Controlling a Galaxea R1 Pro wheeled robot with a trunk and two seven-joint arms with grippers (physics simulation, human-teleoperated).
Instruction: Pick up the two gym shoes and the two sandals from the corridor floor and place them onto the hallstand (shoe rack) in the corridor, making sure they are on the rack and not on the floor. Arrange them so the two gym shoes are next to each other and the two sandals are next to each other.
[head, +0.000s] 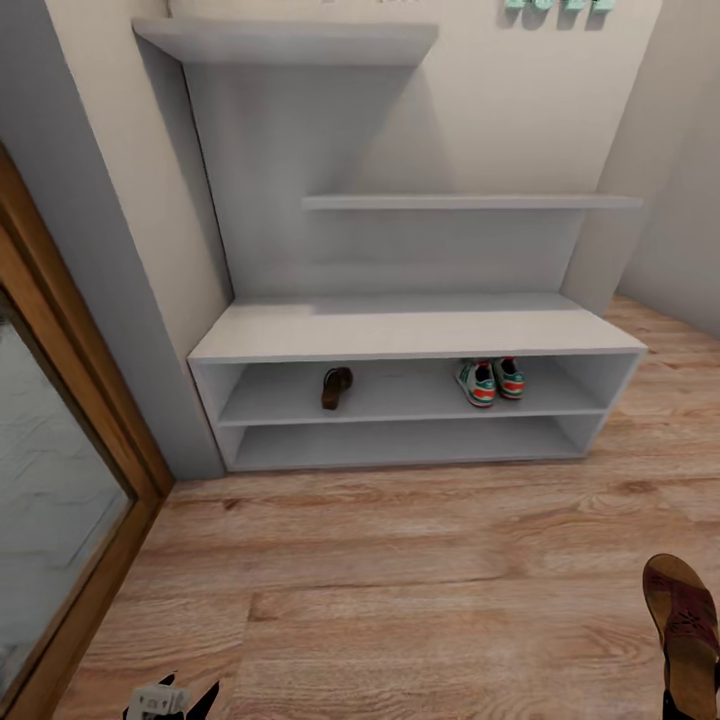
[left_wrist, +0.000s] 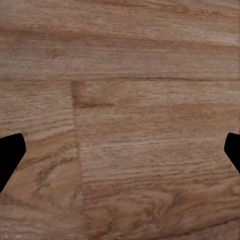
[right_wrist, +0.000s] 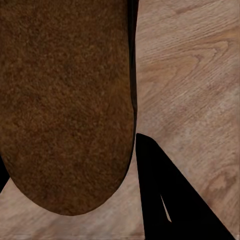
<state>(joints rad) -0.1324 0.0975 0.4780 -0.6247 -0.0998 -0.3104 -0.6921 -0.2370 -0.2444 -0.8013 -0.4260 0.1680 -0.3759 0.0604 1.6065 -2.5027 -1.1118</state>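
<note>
We see the second sandal (head: 686, 633) held up at the right edge of the head view, above the corridor floor (head: 400, 590), and in the right wrist view its brown sole (right_wrist: 65, 105) lies flat against one dark finger of the right claw (right_wrist: 131, 165), so we judge that claw closed on it, with its other finger showing at the left edge of that view, on the other side of the sole. The left claw (left_wrist: 120, 152) hangs wide open over bare planks, gripping nothing. On the upper shelf of the hallstand (head: 400, 330), the first sandal (head: 336, 387) sits toward the left end and the gym shoes (head: 491, 381) stand side by side toward the right end. We judge the sandal light, thin and somewhat flexible, with a rough sole that should not slip; a pinch across the firm sole suits it better than the straps.
</note>
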